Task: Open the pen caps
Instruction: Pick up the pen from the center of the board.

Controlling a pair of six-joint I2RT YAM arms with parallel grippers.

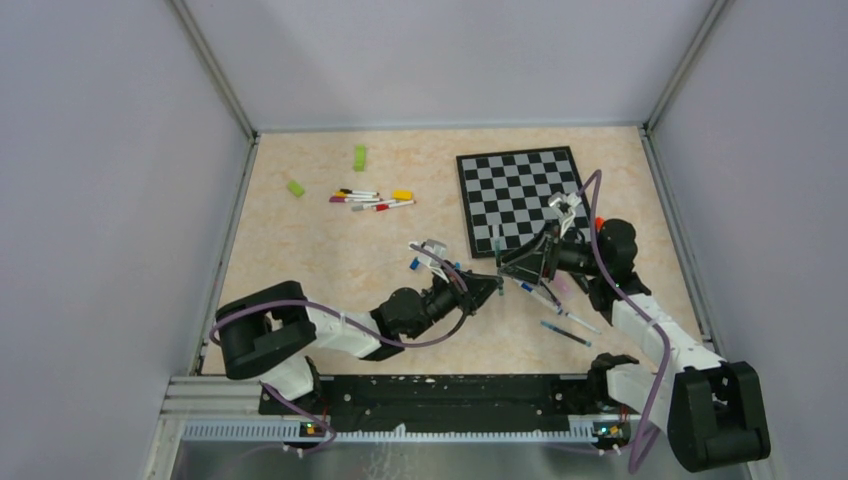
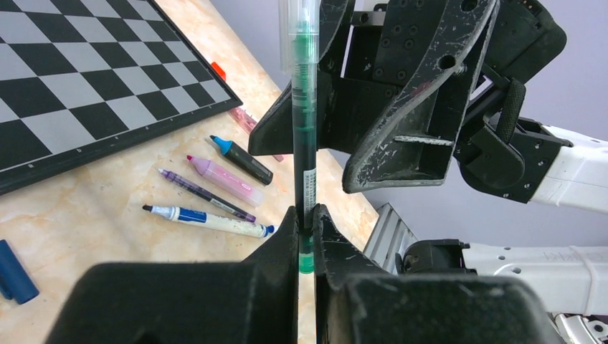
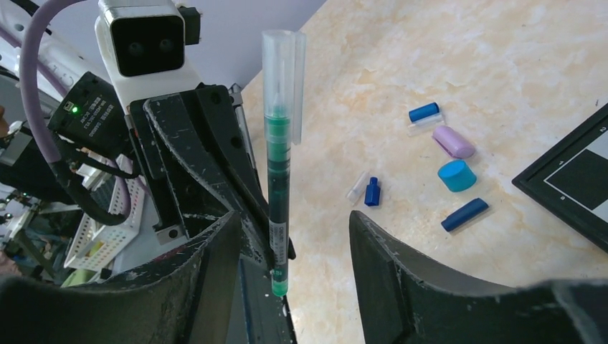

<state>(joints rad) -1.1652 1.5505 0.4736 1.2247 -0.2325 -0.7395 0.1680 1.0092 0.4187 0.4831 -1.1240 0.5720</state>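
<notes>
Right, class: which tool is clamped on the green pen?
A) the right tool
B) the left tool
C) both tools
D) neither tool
B: the left tool is shut on the green pen, while the right tool stands open around it, one jaw on either side.

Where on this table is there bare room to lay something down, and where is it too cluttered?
Bare: the stretch between the pen cluster and the left arm, and the strip between the far green block and the chessboard. Crowded: in front of the chessboard, where both arms meet among loose pens and caps.
</notes>
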